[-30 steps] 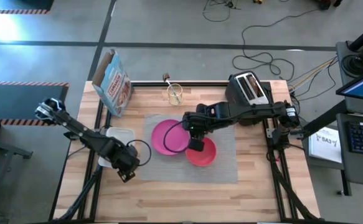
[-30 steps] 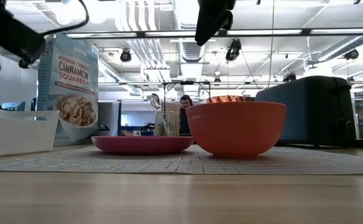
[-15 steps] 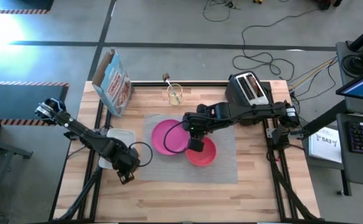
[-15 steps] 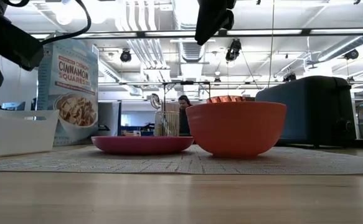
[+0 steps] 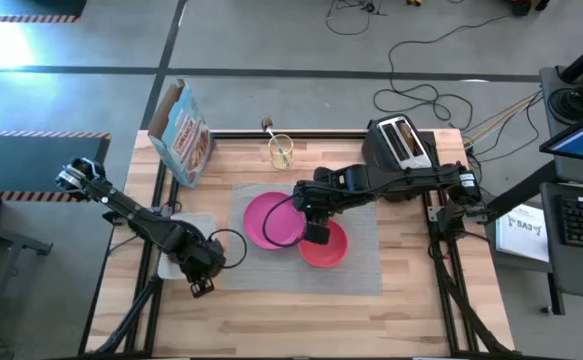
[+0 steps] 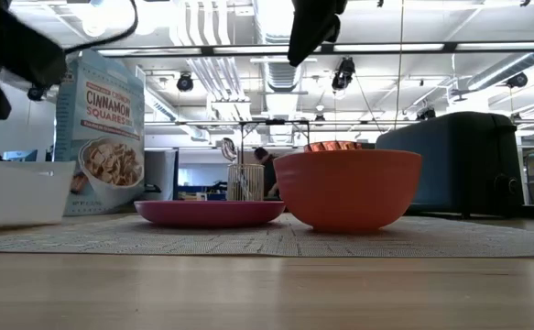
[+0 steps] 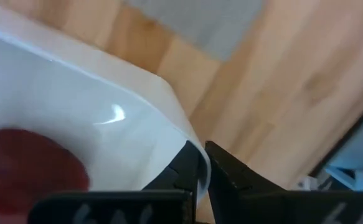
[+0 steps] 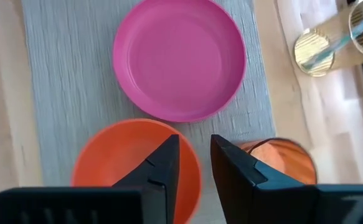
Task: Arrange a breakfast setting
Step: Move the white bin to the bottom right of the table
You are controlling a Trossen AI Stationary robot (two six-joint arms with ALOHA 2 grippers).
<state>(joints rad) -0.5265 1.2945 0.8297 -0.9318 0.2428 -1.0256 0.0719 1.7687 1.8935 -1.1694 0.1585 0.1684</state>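
Left gripper (image 7: pixel 201 163) is at the near-left of the bench (image 5: pixel 301 310), fingers (image 7: pixel 230 180) pinched shut on the corner rim of the white tray (image 7: pixel 75 99). A dark-red fruit (image 7: pixel 25 158) sits inside the tray, just beside that corner. Tray looks like thin stiff plastic w/ a glossy, slippery lip: light, but a corner pinch will likely let it swing or slip if dragged fast. A grip mid-wall would probably be steadier. The fruit is small, round, prob. rolls; better pinched across its middle.

Right gripper (image 8: pixel 193 152) hovers above the bowl (image 5: pixel 323 246) and the plate (image 5: pixel 273 220), fingers (image 8: pixel 159 168) narrow w/ a small gap, holding nothing, touching nothing. Bowl and plate lie side by side, rims about touching, both on the placemat (image 5: pixel 356 270). Both look like rigid plastic, light, smooth; take by the rim. In the right wrist view an orange cup (image 8: pixel 278 155) stands just beside the bowl; in the low view it's behind it. Small, light, tips easily, so grip the wall.

Toaster (image 5: pixel 399 143), cereal box (image 5: pixel 183 135) and a clear glass (image 5: pixel 281 150) stand at the far edge. Spoon and toast: can't tell.
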